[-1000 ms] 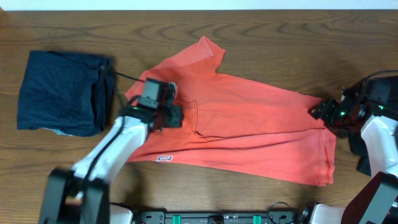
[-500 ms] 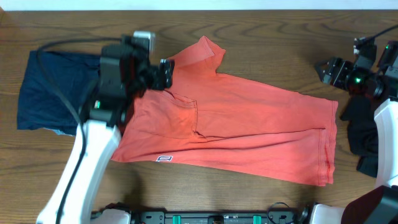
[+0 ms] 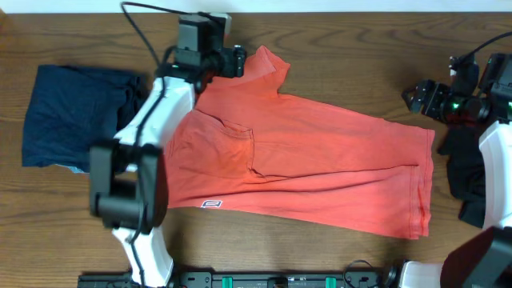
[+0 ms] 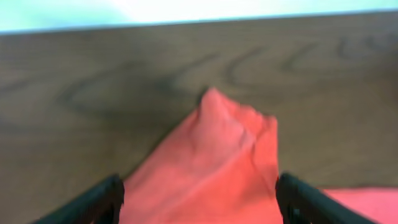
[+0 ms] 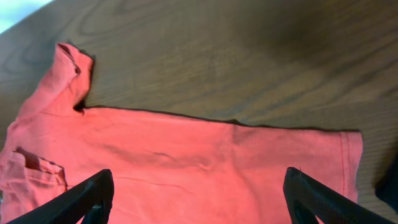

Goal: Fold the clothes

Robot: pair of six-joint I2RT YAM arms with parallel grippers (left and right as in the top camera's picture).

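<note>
Shirt [image 3: 304, 168], coral, lies flat across mid-table [image 3: 336, 48], long axis left to right, hem end at right, one sleeve [image 3: 268, 62] poking toward the far edge; a small printed badge shows at the near edge. Navy garment [image 3: 72, 120] sits folded at left, near the shirt's left end; black one [image 3: 464, 172] is bunched at the right edge beside the right arm. Change over the last second: left gripper [image 3: 238, 62] was low on the shirt's left part, by the pocket-like flap; it has since lifted off and swung to the far side, and is now just left of the sleeve tip. Right gripper [image 3: 414, 97] was at the shirt's right edge; it has pulled off toward the far right, over bare wood, apart from the cloth. Both pairs of fingers widened as they left. Left wrist view: fingers [image 4: 102, 198] spread wide, sleeve peak lying ahead between them, nothing pinched. Right wrist view: fingers [image 5: 87, 198] likewise spread and empty, shirt lying below them. Reading: a fold or smoothing pass has just been let go, and the shirt keeps its lie. Left arm looks lined up on the stray sleeve, probably to tuck it inward. Shirt only partly folded; more folds remain.
</note>
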